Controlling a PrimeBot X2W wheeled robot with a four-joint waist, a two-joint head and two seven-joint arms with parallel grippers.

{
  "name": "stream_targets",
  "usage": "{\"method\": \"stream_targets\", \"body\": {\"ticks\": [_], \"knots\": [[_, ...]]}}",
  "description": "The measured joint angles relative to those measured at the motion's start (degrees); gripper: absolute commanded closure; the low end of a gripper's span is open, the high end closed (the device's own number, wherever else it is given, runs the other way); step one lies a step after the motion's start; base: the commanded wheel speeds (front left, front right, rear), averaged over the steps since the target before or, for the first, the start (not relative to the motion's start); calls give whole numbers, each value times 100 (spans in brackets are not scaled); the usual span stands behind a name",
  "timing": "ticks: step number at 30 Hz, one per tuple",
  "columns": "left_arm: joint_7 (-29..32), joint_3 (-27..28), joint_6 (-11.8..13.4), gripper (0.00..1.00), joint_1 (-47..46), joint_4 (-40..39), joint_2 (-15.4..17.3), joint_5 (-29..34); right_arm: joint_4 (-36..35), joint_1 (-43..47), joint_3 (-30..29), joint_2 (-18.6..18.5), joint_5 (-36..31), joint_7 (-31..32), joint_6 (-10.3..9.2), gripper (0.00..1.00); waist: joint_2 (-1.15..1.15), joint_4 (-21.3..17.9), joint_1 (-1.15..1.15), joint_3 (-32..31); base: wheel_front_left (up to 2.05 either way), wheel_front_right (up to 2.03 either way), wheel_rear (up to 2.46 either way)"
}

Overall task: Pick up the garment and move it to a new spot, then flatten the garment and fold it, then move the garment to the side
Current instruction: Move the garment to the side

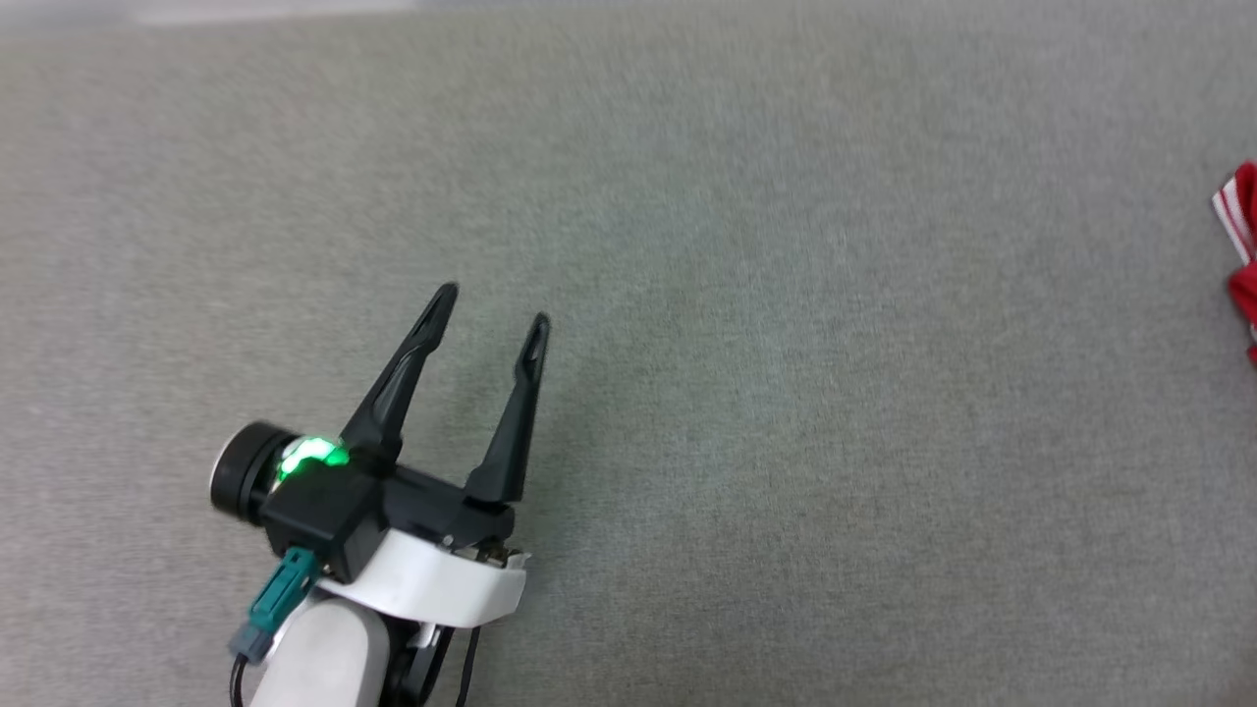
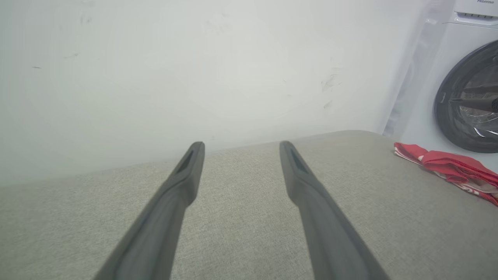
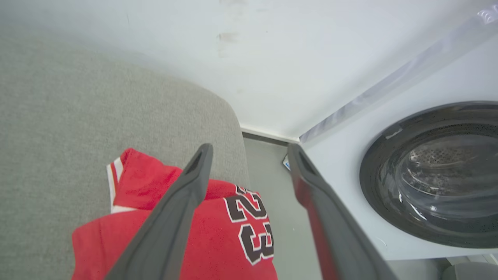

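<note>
The garment, a red jersey with white-red striped trim and a black number 23, lies bunched at the right end of the grey surface. A sliver of the garment shows at the head view's right edge, and the garment sits far right in the left wrist view. My right gripper hovers open above the garment's edge, nothing between its fingers. My left gripper stands open over bare grey fabric at lower left, far from the garment; the left gripper holds nothing.
The grey padded surface spreads wide around the left arm. A white wall stands behind it. A white washing machine with a dark round door stands just past the surface's right end, a strip of floor between them.
</note>
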Motion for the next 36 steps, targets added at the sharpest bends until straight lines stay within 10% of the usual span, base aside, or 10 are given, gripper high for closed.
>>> {"method": "stream_targets", "body": {"ticks": [10, 23, 36], "knots": [[-1, 558, -2, 0, 647, 405, -267, -43, -1618, 1151, 92, 935, 934, -846, 0, 0, 0, 346, -1, -1070, 0, 0, 0], [0, 895, -35, 0, 1257, 901, -448, -142, -4363, 4131, -942, 3188, 570, -994, -3, 0, 0, 754, -2, -1883, 0, 0, 0], [0, 770, -36, 0, 1337, 1513, -445, -287, -4458, 4961, -934, 3695, 234, -1272, -2, 0, 0, 726, -1, -1914, 0, 0, 0]]}}
